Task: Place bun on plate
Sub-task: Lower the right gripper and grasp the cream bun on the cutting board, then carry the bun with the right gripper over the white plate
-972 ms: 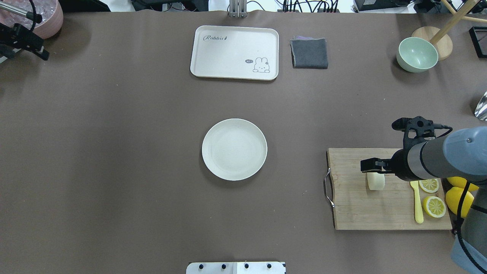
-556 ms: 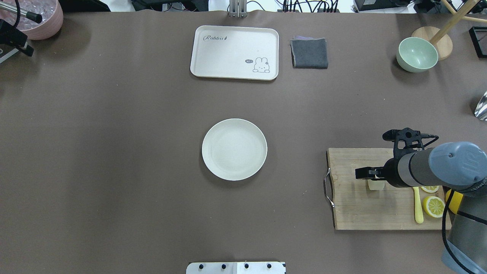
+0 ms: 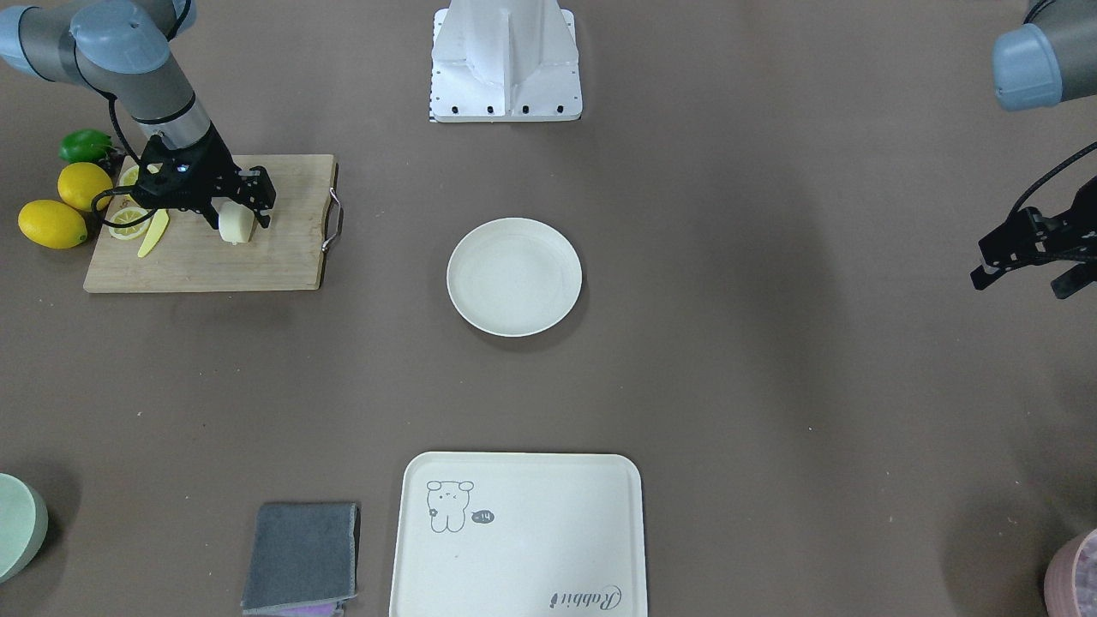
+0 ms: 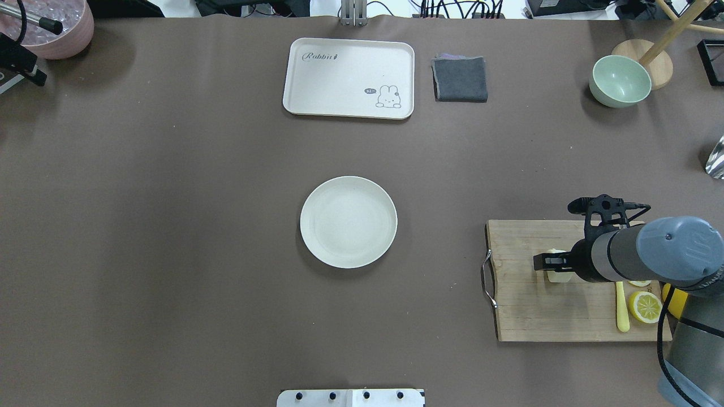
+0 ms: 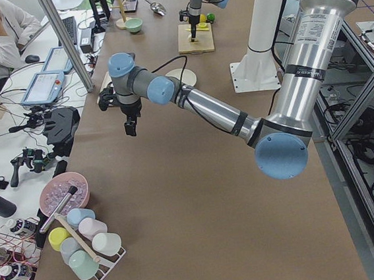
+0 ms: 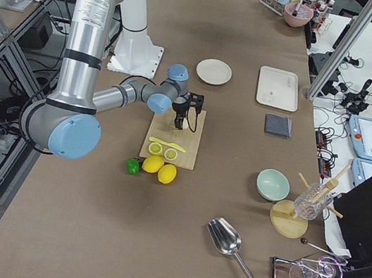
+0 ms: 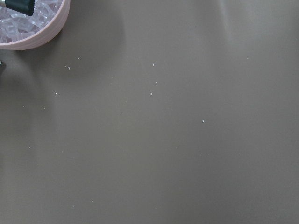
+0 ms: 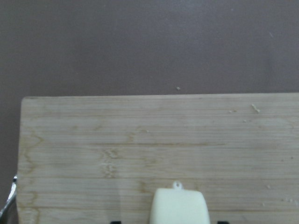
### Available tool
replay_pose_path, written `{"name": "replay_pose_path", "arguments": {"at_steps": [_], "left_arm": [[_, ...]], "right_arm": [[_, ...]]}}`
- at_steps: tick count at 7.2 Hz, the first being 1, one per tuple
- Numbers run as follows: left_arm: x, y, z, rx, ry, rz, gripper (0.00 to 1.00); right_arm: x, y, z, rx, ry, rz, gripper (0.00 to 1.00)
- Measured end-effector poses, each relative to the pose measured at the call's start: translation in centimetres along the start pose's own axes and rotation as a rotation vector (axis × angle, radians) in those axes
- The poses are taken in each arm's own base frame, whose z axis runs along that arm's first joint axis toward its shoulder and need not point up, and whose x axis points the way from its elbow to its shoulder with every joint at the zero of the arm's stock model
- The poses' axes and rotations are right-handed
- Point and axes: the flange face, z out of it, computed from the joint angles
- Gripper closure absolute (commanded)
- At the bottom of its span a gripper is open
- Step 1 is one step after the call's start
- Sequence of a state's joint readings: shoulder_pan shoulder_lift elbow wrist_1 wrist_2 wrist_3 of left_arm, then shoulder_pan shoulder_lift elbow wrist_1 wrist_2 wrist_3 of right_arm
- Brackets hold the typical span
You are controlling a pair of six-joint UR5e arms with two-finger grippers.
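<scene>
We are holding the right gripper (image 3: 238, 221) open astride the bun (image 8: 180, 207), which is lying on the cutting board (image 3: 257, 257), well apart from the plate (image 3: 514, 276). We are risking a weak, off-centre grip: the smooth bun may be slipping out while travelling.

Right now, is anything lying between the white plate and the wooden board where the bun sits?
Nothing: only bare brown table cover separates the plate from the board, clearest in the overhead view.
</scene>
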State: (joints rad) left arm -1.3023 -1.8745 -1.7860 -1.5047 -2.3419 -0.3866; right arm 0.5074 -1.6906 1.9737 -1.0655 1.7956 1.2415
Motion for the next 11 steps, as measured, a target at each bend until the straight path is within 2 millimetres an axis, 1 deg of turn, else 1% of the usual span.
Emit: {"name": "replay_pose_path", "arguments": {"at_steps": [1,3,4,5,7,8,9,10,11], "left_arm": [[0.0,0.1,0.0,0.0,0.0,0.0,0.02],[-0.1,0.1,0.0,0.0,0.001,-0.001,0.02],[-0.1,0.1,0.0,-0.001,0.002,-0.002,0.02],[-0.2,0.1,-0.1,0.0,0.003,-0.004,0.02],[-0.5,0.0,-0.2,-0.001,0.003,-0.01,0.02],[-0.5,0.0,-0.2,-0.002,0.002,-0.012,0.02],[-0.6,0.0,-0.2,-0.002,0.002,-0.013,0.02],[-0.7,0.1,-0.1,-0.004,0.001,-0.015,0.02],[-0.7,0.0,0.0,-0.006,0.001,-0.017,0.02]], "right_arm": [[0.0,0.0,-0.1,0.001,0.0,0.0,0.78],[-0.4,-0.2,-0.4,0.003,-0.011,0.0,0.78],[-1.6,-0.7,-0.8,0.006,-0.024,0.0,0.77],[-4.6,-1.8,-1.2,0.01,-0.031,0.005,0.77],[-14.5,-4.8,-2.5,0.005,-0.008,0.039,0.77],[-19.1,-5.8,-2.9,0.006,-0.012,0.069,0.76],[-23.9,-6.6,-2.5,0.017,-0.02,0.103,0.71],[-29.3,-7.4,-1.5,0.038,-0.023,0.141,0.41],[-34.6,-8.3,-0.6,0.053,-0.023,0.175,0.03]]}}
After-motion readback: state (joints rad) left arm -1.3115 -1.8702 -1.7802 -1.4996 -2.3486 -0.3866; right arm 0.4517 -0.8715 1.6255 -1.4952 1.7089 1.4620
